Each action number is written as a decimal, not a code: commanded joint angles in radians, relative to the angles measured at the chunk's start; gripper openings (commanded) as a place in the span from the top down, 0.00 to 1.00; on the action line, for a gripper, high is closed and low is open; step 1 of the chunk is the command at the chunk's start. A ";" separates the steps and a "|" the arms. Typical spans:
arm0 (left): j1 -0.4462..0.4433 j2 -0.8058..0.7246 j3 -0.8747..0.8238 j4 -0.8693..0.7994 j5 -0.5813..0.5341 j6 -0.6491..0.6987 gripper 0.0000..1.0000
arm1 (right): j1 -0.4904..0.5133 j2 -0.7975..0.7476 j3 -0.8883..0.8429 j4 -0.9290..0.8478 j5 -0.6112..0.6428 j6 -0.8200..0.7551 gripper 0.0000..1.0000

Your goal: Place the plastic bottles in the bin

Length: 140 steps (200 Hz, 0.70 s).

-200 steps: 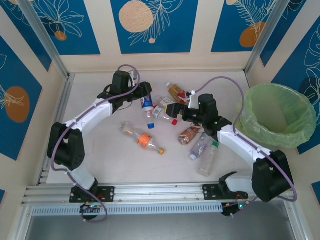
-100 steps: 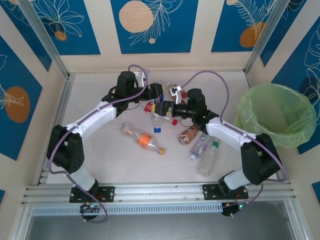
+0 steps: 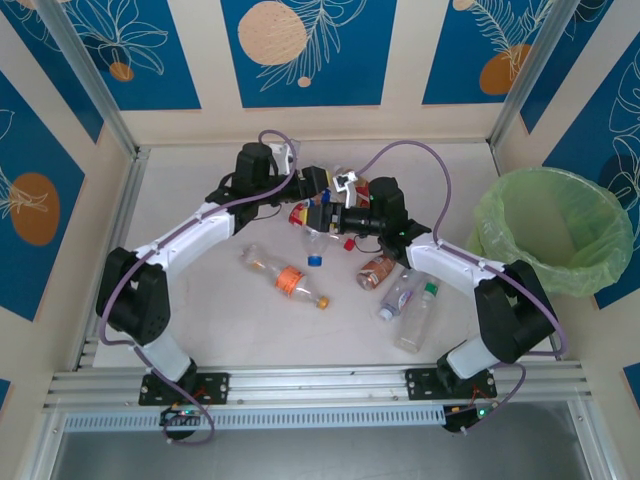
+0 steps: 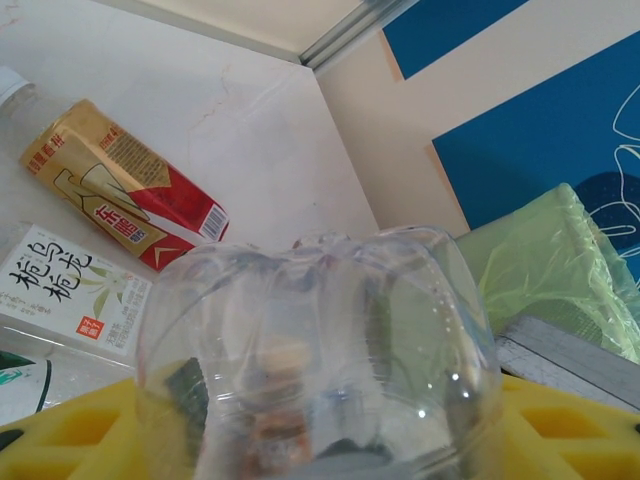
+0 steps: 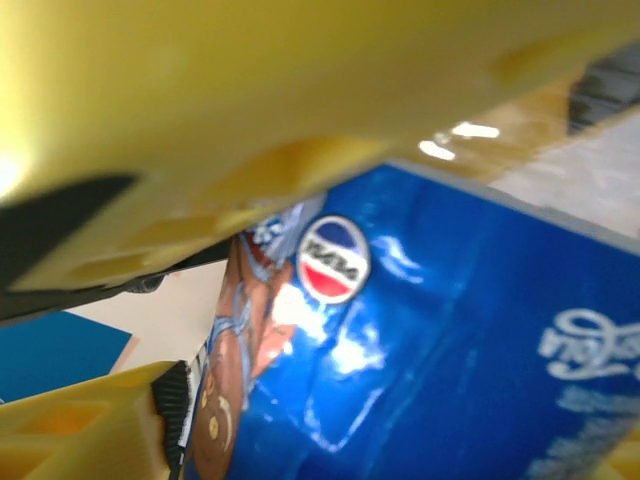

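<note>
- Litter on the left: an orange-label bottle (image 3: 287,279) lies flat on the table (image 3: 215,330), well apart from either gripper and untouched.
- The left gripper (image 3: 310,195) is clamped on the base end of a blue-label Pepsi bottle (image 3: 310,238). Its wrist view shows the clear base wedged between the yellow pads (image 4: 60,445).
- The right gripper (image 3: 328,218) reaches in from the opposite side with the blue label between its fingers. This looks like a hand-over, since the bin is on its side. The close view is blurred, so I cannot tell whether it has a hold.
- A brown-label bottle (image 3: 380,270) and two clear bottles (image 3: 415,315) lie near the right arm, not yet collected.
- The bin (image 3: 590,275) stands at the far right, mouth up, well apart from the held bottle.
</note>
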 commanded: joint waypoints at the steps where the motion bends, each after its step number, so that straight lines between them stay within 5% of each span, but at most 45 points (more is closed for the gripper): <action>1: -0.013 -0.007 0.014 0.034 0.023 -0.007 0.39 | 0.020 -0.002 0.025 0.006 -0.011 -0.026 0.35; 49: -0.014 -0.020 0.026 0.019 0.055 0.015 0.30 | 0.021 -0.022 0.034 -0.044 0.016 -0.018 0.47; 86: -0.011 -0.044 0.037 0.060 0.143 -0.009 0.01 | 0.021 -0.036 0.027 -0.073 0.033 -0.041 0.49; 140: -0.009 -0.139 0.011 -0.017 0.012 0.042 0.00 | 0.020 -0.046 0.015 -0.104 0.064 -0.065 0.52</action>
